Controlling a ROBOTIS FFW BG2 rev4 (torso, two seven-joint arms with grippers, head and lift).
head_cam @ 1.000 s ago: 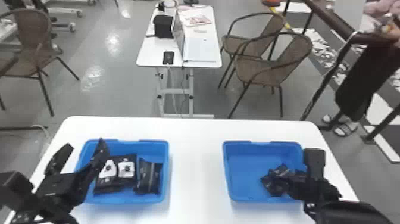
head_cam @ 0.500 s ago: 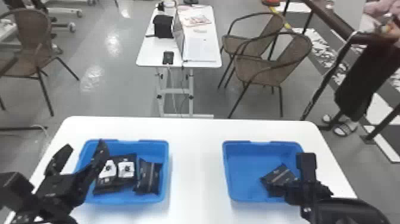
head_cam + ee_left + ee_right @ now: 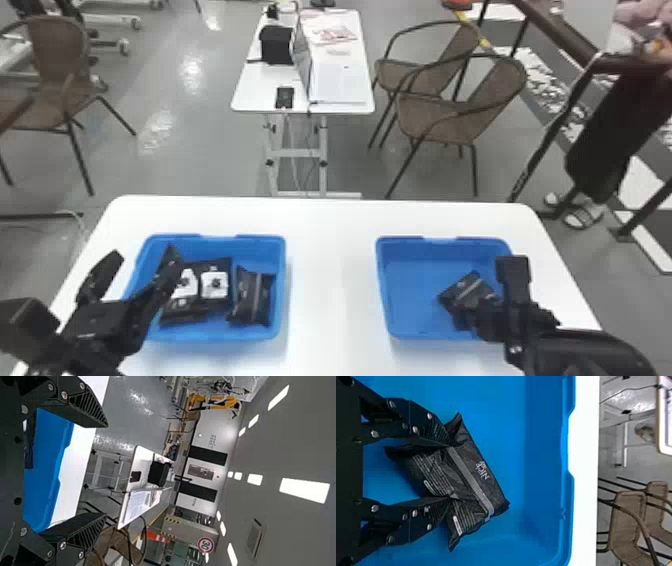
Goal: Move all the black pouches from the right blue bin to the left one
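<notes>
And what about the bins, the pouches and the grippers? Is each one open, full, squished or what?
Left bin: uncovered, partly filled
Right bin: uncovered, pouch inside
Pouches in the left bin: lying down
Pouch in the right bin: creased
Left gripper: open
Right gripper: at the creased pouch, grip unclear

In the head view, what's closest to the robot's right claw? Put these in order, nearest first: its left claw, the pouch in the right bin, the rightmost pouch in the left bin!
1. Pouch in the right bin: right at the right claw.
2. Rightmost pouch in the left bin: across the table.
3. Left claw: farthest, on the left side.
</notes>
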